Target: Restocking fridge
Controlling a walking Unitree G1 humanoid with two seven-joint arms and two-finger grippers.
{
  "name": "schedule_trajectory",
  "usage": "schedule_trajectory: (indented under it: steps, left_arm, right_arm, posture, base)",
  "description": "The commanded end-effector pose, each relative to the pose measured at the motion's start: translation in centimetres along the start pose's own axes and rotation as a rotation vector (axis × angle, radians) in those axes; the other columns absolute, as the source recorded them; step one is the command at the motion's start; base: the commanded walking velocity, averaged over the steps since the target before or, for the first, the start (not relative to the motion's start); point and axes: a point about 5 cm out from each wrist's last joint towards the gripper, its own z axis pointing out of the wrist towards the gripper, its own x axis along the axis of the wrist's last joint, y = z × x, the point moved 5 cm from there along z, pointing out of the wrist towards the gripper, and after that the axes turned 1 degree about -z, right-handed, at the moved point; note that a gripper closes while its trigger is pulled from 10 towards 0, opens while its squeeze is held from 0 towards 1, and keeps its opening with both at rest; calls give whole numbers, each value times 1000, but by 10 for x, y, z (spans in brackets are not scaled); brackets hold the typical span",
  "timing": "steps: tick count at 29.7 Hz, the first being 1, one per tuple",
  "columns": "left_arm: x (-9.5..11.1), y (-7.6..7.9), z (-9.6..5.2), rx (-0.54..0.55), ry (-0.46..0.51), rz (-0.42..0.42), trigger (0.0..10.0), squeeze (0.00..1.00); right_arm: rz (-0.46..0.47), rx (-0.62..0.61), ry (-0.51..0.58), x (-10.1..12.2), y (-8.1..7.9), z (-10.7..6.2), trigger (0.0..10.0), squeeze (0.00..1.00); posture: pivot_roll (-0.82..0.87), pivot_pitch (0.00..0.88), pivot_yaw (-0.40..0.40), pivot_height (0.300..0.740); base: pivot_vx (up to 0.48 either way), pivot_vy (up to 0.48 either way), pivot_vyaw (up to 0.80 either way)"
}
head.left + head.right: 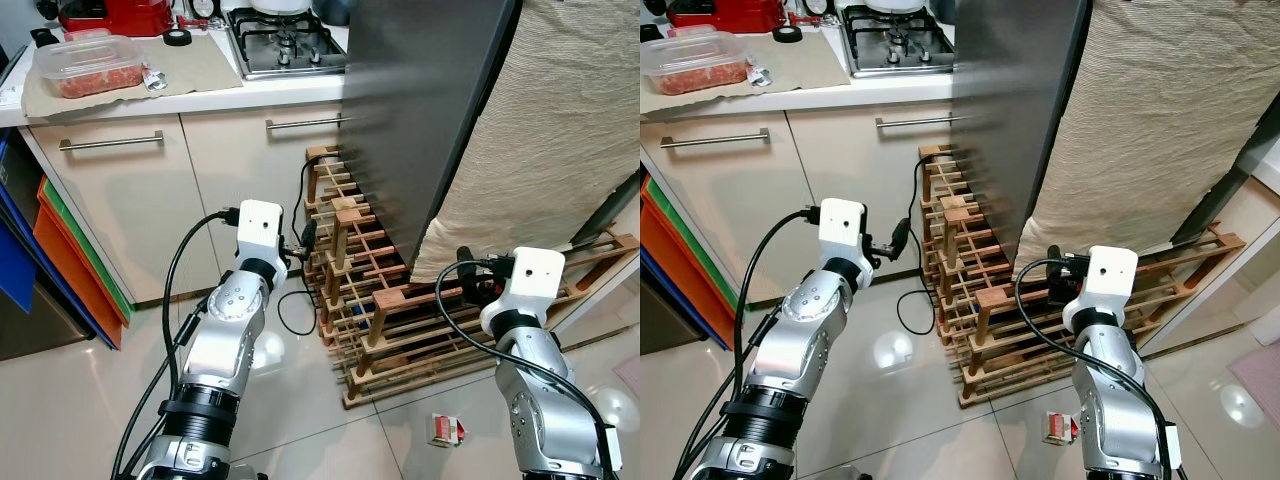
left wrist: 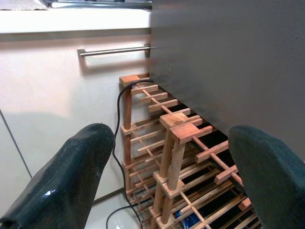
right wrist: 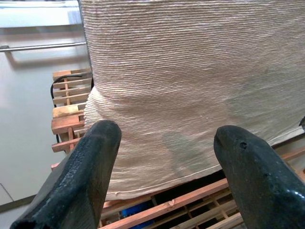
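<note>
A tall dark grey fridge panel point(image 1: 420, 100) stands in front of me, next to the kitchen counter. My left gripper point(image 2: 171, 131) is open and empty, held low and pointing at the panel's lower edge and the wooden rack point(image 1: 370, 300) beneath it. My right gripper point(image 3: 167, 129) is also open and empty. It faces a ribbed beige cloth point(image 3: 190, 71) that hangs beside the panel. A clear lidded container point(image 1: 88, 65) with red food inside sits on the counter at the far left.
The slatted wooden rack stretches along the floor below the panel and the cloth, with a black cable point(image 1: 295, 310) looping beside it. A small red and white packet point(image 1: 445, 430) lies on the tiles. A gas hob point(image 1: 285, 40) is on the counter. Coloured boards point(image 1: 70, 260) lean at the left.
</note>
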Motion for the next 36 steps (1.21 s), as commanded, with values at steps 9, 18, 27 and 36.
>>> schedule_trajectory:
  steps: [9,18,27,36]
  left_arm:
    - [6,0,1,-4,26,1,10000,0]
    - [9,-3,3,9,38,-11,10000,0]
    - [8,-3,4,6,41,-3,10000,0]
    - [8,-3,3,5,39,2,10000,0]
  right_arm:
    - [-14,12,-8,-2,-2,4,10000,0]
    - [-16,22,-7,-3,-5,6,10000,0]
    - [-12,28,2,-2,-8,6,10000,0]
    - [-29,39,-14,-6,-11,7,10000,0]
  posture:
    - [37,0,-14,740]
    - [40,0,-10,740]
    - [39,0,-6,740]
    - [40,0,-4,740]
  base:
    - [97,-422,0]
    - [0,0,0]
    - [0,0,0]
    - [0,0,-667]
